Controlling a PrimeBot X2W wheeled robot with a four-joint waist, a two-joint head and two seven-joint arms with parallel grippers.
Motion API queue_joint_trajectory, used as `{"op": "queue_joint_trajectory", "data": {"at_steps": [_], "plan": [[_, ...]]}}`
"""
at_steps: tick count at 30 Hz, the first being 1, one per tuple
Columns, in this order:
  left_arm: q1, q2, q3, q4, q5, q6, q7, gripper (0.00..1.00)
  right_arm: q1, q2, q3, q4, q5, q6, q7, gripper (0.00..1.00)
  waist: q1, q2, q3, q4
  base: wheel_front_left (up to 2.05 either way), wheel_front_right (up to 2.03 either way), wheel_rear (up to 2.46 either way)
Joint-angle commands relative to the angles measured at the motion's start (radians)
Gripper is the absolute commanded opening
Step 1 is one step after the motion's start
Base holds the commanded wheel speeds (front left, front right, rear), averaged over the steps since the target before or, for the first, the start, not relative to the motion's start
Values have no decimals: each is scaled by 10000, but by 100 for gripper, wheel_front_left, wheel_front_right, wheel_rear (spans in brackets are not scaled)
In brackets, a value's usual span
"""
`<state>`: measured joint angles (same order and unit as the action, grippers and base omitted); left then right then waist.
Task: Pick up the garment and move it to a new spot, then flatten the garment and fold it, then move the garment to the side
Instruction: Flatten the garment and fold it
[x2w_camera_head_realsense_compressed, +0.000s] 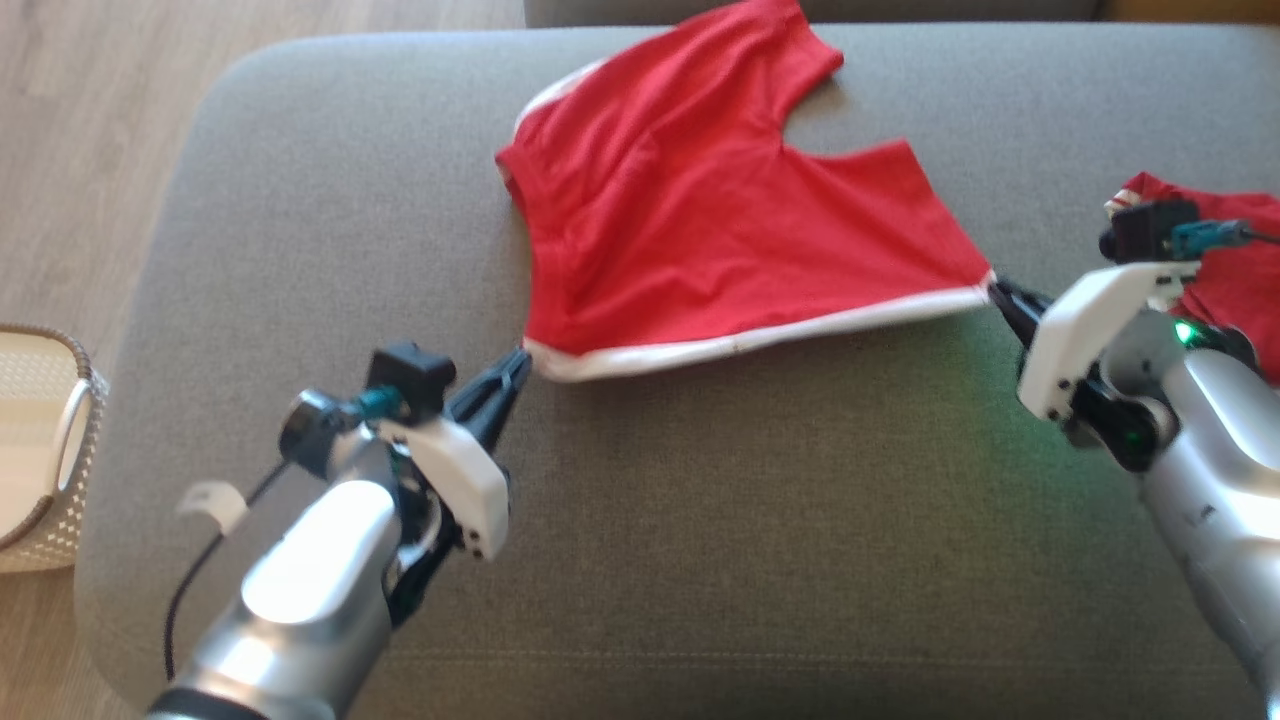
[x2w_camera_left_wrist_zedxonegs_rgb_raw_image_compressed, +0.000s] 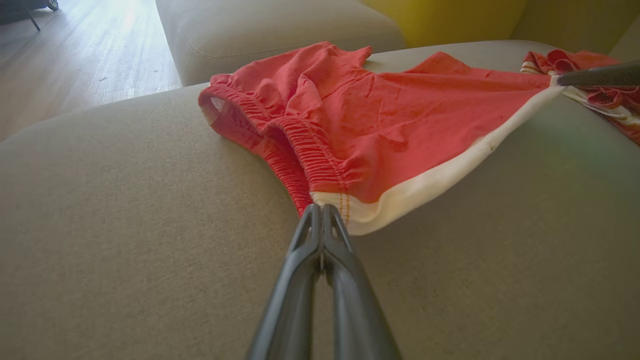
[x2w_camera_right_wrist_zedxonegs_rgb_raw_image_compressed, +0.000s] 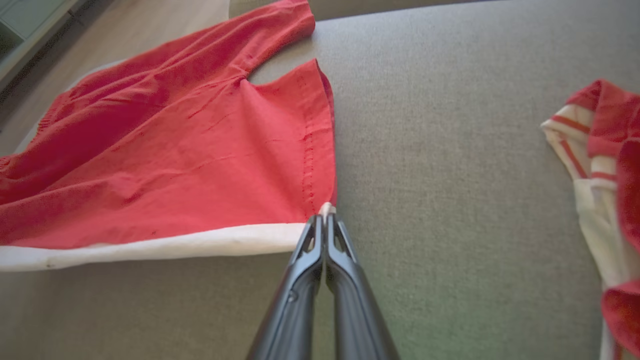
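The garment (x2w_camera_head_realsense_compressed: 700, 210) is a pair of red shorts with a white side stripe, spread on the grey sofa cushion (x2w_camera_head_realsense_compressed: 700, 520). Its white-edged side is stretched taut between both grippers. My left gripper (x2w_camera_head_realsense_compressed: 520, 365) is shut on the waistband corner (x2w_camera_left_wrist_zedxonegs_rgb_raw_image_compressed: 325, 200) at the lower left. My right gripper (x2w_camera_head_realsense_compressed: 995, 292) is shut on the leg-hem corner (x2w_camera_right_wrist_zedxonegs_rgb_raw_image_compressed: 326, 209) at the right. The elastic waistband (x2w_camera_left_wrist_zedxonegs_rgb_raw_image_compressed: 300, 145) bunches along the left, and the two legs point to the right.
A second red and white striped garment (x2w_camera_head_realsense_compressed: 1230, 270) lies crumpled at the cushion's right edge, behind my right wrist. A pale woven basket (x2w_camera_head_realsense_compressed: 40, 440) stands on the wooden floor (x2w_camera_head_realsense_compressed: 90, 120) at the left. Another sofa cushion (x2w_camera_left_wrist_zedxonegs_rgb_raw_image_compressed: 270, 30) lies beyond.
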<state>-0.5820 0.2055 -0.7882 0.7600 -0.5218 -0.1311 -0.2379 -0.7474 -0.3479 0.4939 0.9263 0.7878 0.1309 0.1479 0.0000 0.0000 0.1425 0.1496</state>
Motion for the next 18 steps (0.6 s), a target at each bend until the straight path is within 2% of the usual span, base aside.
{"op": "queue_joint_trajectory", "data": {"at_steps": [1, 5, 9, 15, 18], "plan": [[-215, 260, 281, -235, 3, 14, -9, 0, 45, -189, 118, -296, 111, -2, 90, 0, 0, 0, -100, 33, 0, 0, 0], [186, 295, -20, -395, -102, 10, 30, 0, 530, -699, 696, -875, 716, -2, 1440, 0, 0, 0, -377, 63, 0, 0, 0], [645, 472, -194, -727, -252, 8, 12, 0, 980, -1475, 1134, -1731, 1387, -2, 2668, 0, 0, 0, -575, 38, 0, 0, 0], [1291, 879, -642, -1663, -607, 6, 437, 0, 1534, -2485, 1348, -2798, 2232, -2, 4135, 0, 0, 0, -875, 78, 0, 0, 0], [1612, 1176, -918, -2323, -1021, 5, 774, 0, 1955, -2834, 1384, -3435, 2991, -2, 5270, 0, 0, 0, -1037, 104, 0, 0, 0]]}}
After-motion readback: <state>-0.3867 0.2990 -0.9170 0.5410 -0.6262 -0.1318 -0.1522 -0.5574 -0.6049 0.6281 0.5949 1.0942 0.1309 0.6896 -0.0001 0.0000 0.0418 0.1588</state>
